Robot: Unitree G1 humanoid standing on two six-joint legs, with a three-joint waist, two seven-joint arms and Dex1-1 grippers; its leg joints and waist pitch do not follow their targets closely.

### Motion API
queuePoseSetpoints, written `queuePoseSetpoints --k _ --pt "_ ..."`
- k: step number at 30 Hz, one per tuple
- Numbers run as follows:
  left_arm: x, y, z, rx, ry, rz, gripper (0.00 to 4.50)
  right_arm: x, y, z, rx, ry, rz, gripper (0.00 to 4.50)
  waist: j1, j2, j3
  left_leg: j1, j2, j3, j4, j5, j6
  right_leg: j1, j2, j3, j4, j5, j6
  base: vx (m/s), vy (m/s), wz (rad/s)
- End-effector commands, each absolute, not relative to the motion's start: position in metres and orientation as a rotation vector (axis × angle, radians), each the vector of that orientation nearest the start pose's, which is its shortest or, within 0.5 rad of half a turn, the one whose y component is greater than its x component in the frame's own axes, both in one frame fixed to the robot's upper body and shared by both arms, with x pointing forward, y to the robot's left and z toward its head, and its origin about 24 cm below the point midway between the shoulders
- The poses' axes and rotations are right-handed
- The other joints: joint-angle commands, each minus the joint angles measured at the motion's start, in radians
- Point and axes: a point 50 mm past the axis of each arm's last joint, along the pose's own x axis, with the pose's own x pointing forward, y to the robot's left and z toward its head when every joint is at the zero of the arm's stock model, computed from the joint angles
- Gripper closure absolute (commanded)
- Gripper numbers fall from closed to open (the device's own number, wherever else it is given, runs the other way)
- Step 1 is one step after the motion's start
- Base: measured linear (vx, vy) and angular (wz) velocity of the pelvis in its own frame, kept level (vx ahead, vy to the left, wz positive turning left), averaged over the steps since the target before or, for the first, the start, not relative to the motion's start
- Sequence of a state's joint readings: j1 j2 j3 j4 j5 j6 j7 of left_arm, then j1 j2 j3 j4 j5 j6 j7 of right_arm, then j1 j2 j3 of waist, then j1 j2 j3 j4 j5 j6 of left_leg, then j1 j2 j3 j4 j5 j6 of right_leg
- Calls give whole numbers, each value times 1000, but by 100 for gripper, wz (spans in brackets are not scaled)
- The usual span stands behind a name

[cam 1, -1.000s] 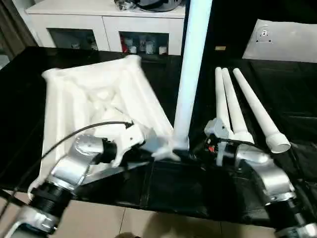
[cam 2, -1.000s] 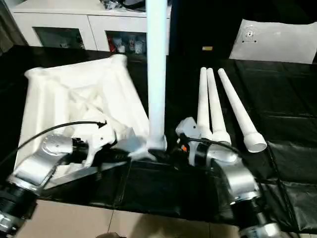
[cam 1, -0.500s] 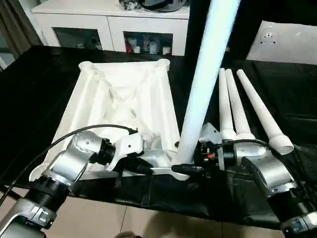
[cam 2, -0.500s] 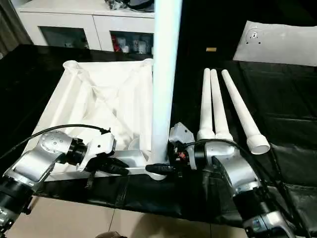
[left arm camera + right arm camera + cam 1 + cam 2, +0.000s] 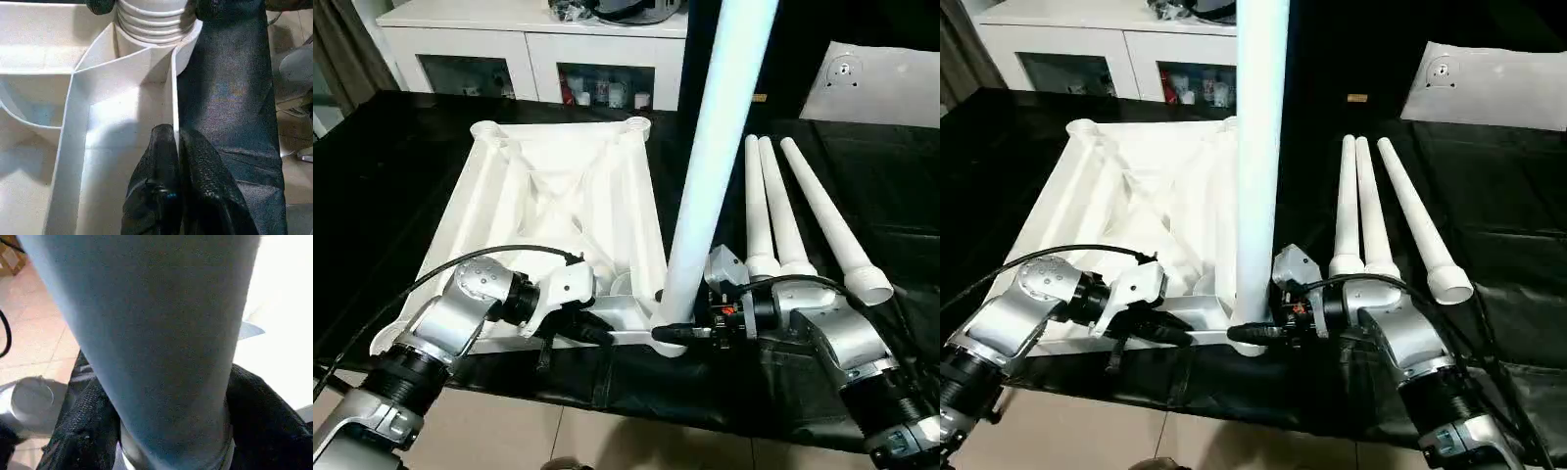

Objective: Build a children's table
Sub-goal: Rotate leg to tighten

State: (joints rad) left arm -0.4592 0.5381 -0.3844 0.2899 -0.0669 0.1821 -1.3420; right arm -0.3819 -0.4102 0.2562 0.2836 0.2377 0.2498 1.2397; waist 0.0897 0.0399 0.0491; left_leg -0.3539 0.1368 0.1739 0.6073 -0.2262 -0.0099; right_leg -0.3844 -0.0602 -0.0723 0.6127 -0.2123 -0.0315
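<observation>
Tabletop [image 5: 558, 196] (underside up), one upright leg [image 5: 710, 166], three loose legs [image 5: 783, 211].

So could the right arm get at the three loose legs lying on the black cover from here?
Probably yes: the three loose legs lie just beyond the right pincer, nothing between, but its fingers flank the standing leg first.

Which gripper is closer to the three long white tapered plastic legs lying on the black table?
Right. The right gripper sits just before the three loose legs; the left gripper is left of the upright leg.
</observation>
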Motion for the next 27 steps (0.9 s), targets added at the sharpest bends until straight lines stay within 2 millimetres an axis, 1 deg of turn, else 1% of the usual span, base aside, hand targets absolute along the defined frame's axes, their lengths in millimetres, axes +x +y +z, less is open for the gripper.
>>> queuePoseSetpoints --k 1,3,4,5,6,7,8,9,10,11,12,13,14,15,16,17,18,19,20,21,22,23,24,25,26,27 --pt "274 145 51 430 540 -1541 450 273 -129 48 -42 375 1400 184 -2 -4 -58 0 105 -38 -72 -73 67 50 -110 65 -61 -72 -262 0 0 0" --pt "275 144 52 409 535 -1513 450 273 -125 46 -29 365 1370 185 -3 -3 -57 0 104 -37 -73 -81 64 50 -111 66 -63 -81 -263 0 0 0" --pt "276 142 52 386 526 -1479 450 273 -121 44 -17 354 1336 185 -3 0 -54 1 104 -38 -75 -97 57 48 -110 66 -65 -104 -260 0 0 0" --pt "278 138 52 347 505 -1434 450 273 -115 42 -1 340 1290 185 -6 -1 -52 2 103 -39 -78 -118 46 48 -112 67 -70 -138 -254 0 0 0" --pt "279 134 53 304 490 -1393 450 273 -110 39 16 334 1243 185 -9 3 -51 5 104 -39 -81 -134 28 46 -113 69 -73 -173 -250 0 0 0" --pt "280 132 53 278 482 -1370 450 274 -106 37 25 332 1216 186 -12 -2 -48 4 101 -41 -84 -157 15 48 -115 69 -81 -228 -235 0 0 0" --pt "283 119 54 209 451 -1262 450 279 -89 30 91 342 1070 186 -13 3 -47 3 101 -43 -85 -164 5 49 -116 69 -82 -255 -229 0 0 0" --pt "285 114 55 184 443 -1218 450 281 -82 28 123 351 1011 186 -21 1 -44 2 101 -42 -89 -177 -4 47 -113 69 -84 -282 -222 0 0 0" --pt "286 111 55 169 439 -1191 450 282 -77 27 144 359 977 186 -34 0 -43 7 94 -48 -89 -224 -26 44 -116 65 -98 -412 -184 0 0 0" --pt "287 110 55 161 436 -1168 450 283 -75 27 158 362 955 187 -36 4 -42 7 94 -50 -90 -231 -26 43 -117 66 -101 -428 -175 0 0 0" --pt "291 108 56 149 430 -1120 450 284 -71 27 178 362 924 187 -45 2 -40 4 94 -49 -92 -238 -23 41 -111 67 -104 -433 -162 0 0 0" --pt "295 105 56 129 423 -1062 450 287 -66 26 196 362 879 187 -46 5 -42 6 94 -49 -91 -239 -24 39 -112 68 -105 -428 -162 0 0 0" --pt "302 99 58 97 410 -968 450 293 -59 25 205 370 805 187 -51 0 -43 7 93 -47 -89 -237 -22 37 -109 68 -104 -409 -167 0 0 0" --pt "311 91 61 57 391 -844 450 301 -50 23 208 387 700 187 -52 2 -45 4 93 -48 -89 -217 -20 39 -110 68 -101 -376 -179 0 0 0" --pt "311 91 61 57 391 -844 450 301 -50 23 208 387 700 187 -57 2 -43 2 90 -48 -89 -217 -19 39 -109 66 -104 -372 -184 0 0 0" --pt "317 85 65 32 368 -764 450 306 -47 23 215 403 626 187 -54 0 -45 5 90 -47 -87 -215 -14 39 -109 66 -105 -373 -179 0 0 0" --pt "317 85 65 32 368 -764 450 306 -47 23 215 403 626 187 -54 0 -49 3 89 -44 -85 -185 -6 40 -109 70 -101 -324 -185 0 0 0" --pt "321 80 70 7 354 -707 450 310 -44 23 211 412 575 187 -52 0 -51 -1 90 -41 -83 -145 9 42 -106 71 -93 -250 -197 0 0 0" --pt "322 78 72 0 351 -698 450 310 -43 23 205 412 569 187 -52 0 -51 -1 90 -41 -83 -145 9 42 -106 71 -93 -250 -197 0 0 0" --pt "322 75 75 1 341 -699 450 311 -44 24 201 402 560 187 -45 -2 -58 -3 89 -38 -75 -76 36 48 -108 71 -83 -142 -214 51 -7 5" --pt "323 71 78 9 332 -705 450 312 -44 25 198 388 550 118 -41 -1 -60 -7 88 -38 -72 -30 60 50 -107 68 -75 -73 -226 51 -7 5" --pt "323 71 78 22 328 -709 450 312 -46 26 190 377 543 118 -39 -1 -62 -8 89 -39 -71 -11 70 51 -106 67 -70 -44 -230 0 0 0" --pt "323 71 77 38 334 -711 450 312 -48 26 179 371 536 116 -36 0 -65 -9 89 -37 -67 14 89 50 -106 65 -65 5 -237 0 0 0" --pt "323 74 75 66 341 -715 450 313 -51 25 162 362 514 106 -37 1 -66 -15 88 -40 -64 38 110 54 -107 65 -57 62 -243 0 0 0" --pt "323 74 75 66 341 -715 450 313 -51 25 162 362 514 106 -37 1 -66 -15 88 -40 -64 38 110 54 -107 65 -57 62 -243 0 0 0" --pt "322 75 73 86 343 -723 450 314 -55 25 152 355 494 76 -45 1 -77 -23 85 -44 -56 86 135 61 -109 60 -47 131 -244 0 0 0"
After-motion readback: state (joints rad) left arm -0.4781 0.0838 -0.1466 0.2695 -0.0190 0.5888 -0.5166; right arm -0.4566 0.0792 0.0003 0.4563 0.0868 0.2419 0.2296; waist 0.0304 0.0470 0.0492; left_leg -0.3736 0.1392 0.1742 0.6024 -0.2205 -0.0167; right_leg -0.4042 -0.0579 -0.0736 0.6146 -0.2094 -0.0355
